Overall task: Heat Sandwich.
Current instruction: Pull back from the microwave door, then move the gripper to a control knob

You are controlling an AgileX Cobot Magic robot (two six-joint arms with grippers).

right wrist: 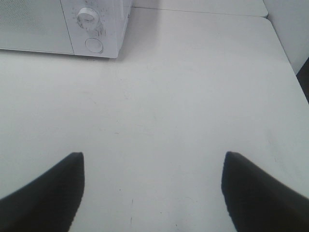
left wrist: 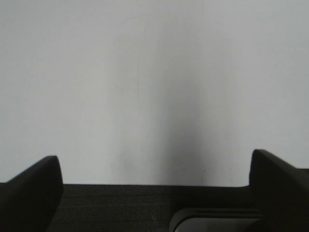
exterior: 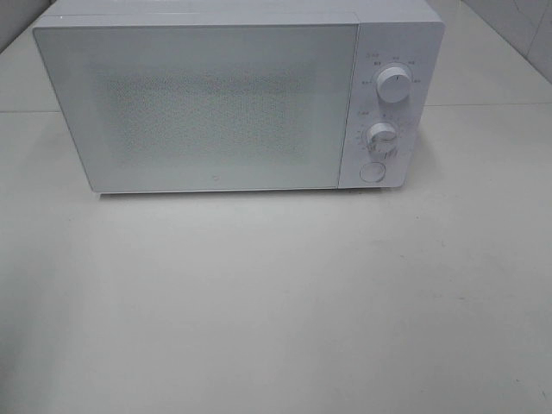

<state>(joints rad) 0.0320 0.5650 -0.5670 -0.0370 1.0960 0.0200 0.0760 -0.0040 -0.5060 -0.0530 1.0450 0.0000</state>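
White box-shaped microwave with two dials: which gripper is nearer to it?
Right, probably. The right gripper points at the white microwave's dial end across the white table. The left gripper sees only blank white surface, so its place is unclear.

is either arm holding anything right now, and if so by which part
Nothing is held. The left end effector and the right end effector both stand open, with nothing between the jaws.
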